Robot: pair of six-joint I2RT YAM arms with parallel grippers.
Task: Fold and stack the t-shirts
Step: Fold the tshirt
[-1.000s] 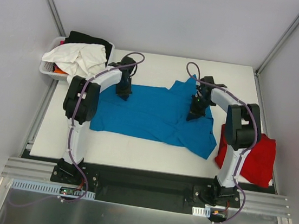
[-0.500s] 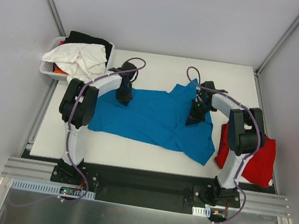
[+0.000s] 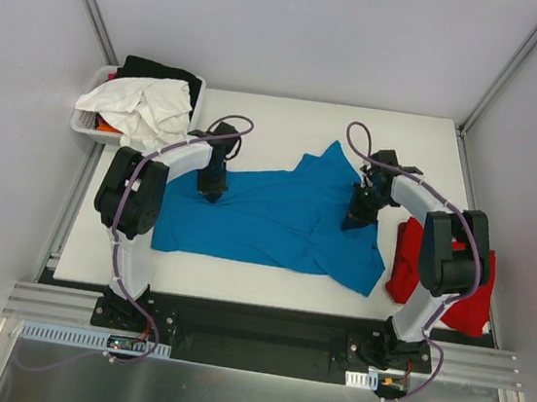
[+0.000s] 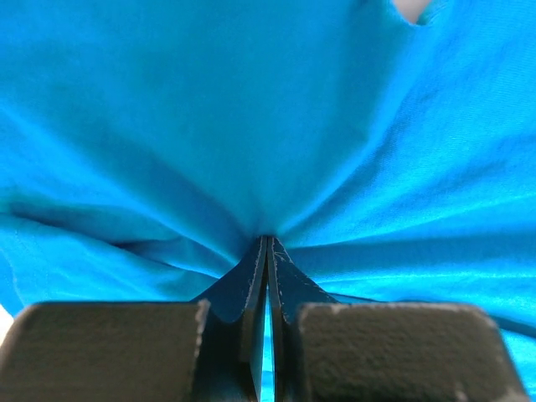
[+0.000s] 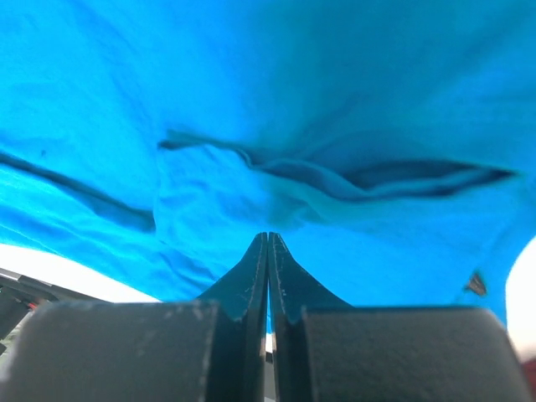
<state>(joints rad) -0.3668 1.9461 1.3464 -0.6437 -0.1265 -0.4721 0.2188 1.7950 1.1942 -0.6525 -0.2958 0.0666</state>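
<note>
We see both arms bent at the elbow and reaching in over the worktop (image 3: 288, 125) from their bases at its near edge. The left arm's elbow sits high over the left edge, and its forearm runs inward and away to the left gripper (image 3: 213, 190), which points down onto the blue shirt (image 3: 266, 222). The right arm mirrors it, with its elbow over the right edge and the right gripper (image 3: 357, 217) pointing down over the shirt's right part.

In the left wrist view the jaws are pinched together on the blue cloth, with creases fanning out from the tips. In the right wrist view the jaws are likewise closed, but empty and a little above the cloth, near a rumpled fold.

The blue shirt lies spread across the middle of the worktop, one corner pointing towards the far edge. The red shirt (image 3: 463, 289) lies crumpled at the right edge, near the near-right corner, beside the right arm.

A basket (image 3: 84, 123) at the far-left corner holds white cloth (image 3: 143, 105) and black cloth (image 3: 157, 70).
</note>
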